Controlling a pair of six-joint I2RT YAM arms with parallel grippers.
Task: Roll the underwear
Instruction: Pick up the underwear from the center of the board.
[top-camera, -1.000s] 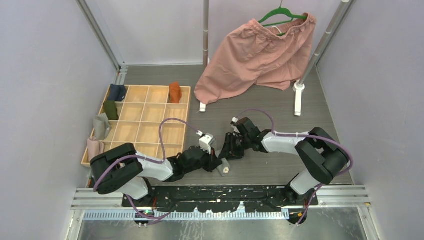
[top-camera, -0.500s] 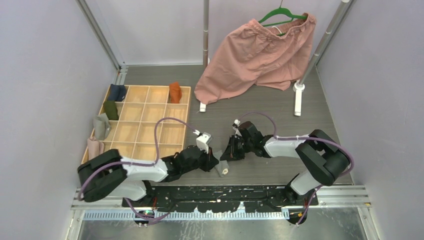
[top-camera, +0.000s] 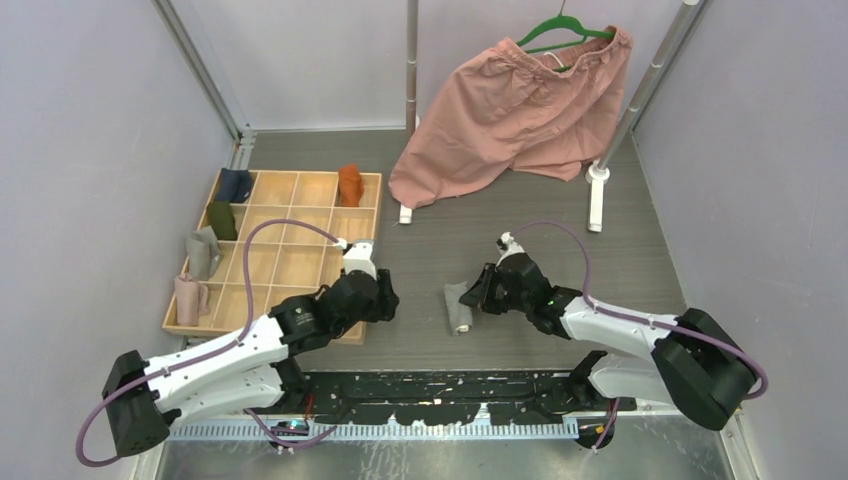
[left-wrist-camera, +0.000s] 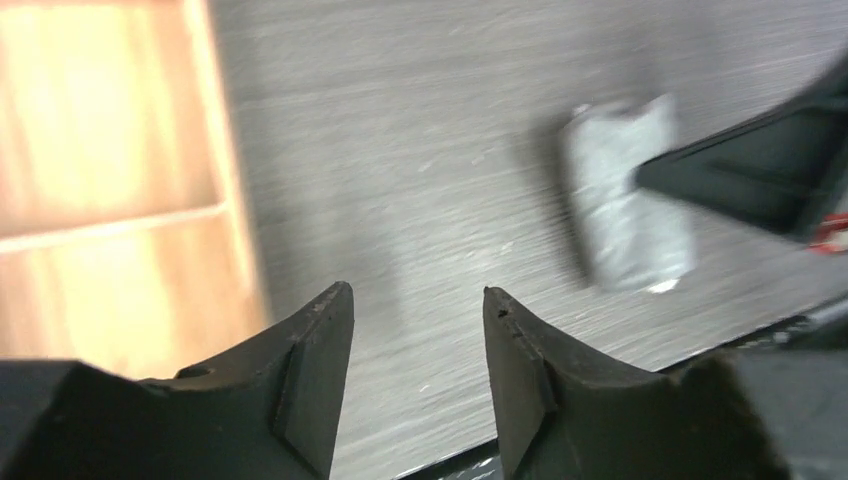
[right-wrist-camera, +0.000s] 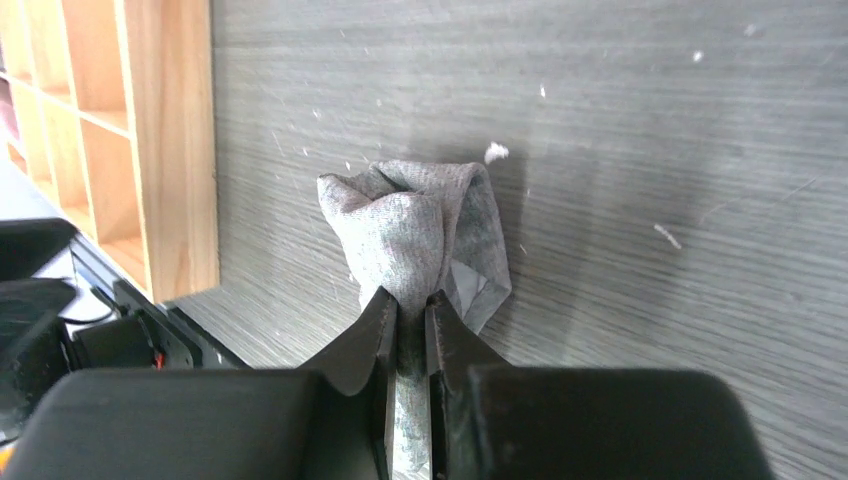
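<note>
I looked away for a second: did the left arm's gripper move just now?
Yes. In the top view the left gripper has pulled back leftward, away from the grey underwear, and now sits at the wooden tray's near right corner.

Seen from above, a grey underwear, rolled into a short bundle, lay on the dark wood-grain table near the front edge. The right gripper held it pinched between its fingers. The left gripper hung well apart to the left, at the near right corner of a wooden compartment tray. A rust-orange underwear stood in the tray's far right compartment. Big pink shorts hung on a green hanger behind
</note>
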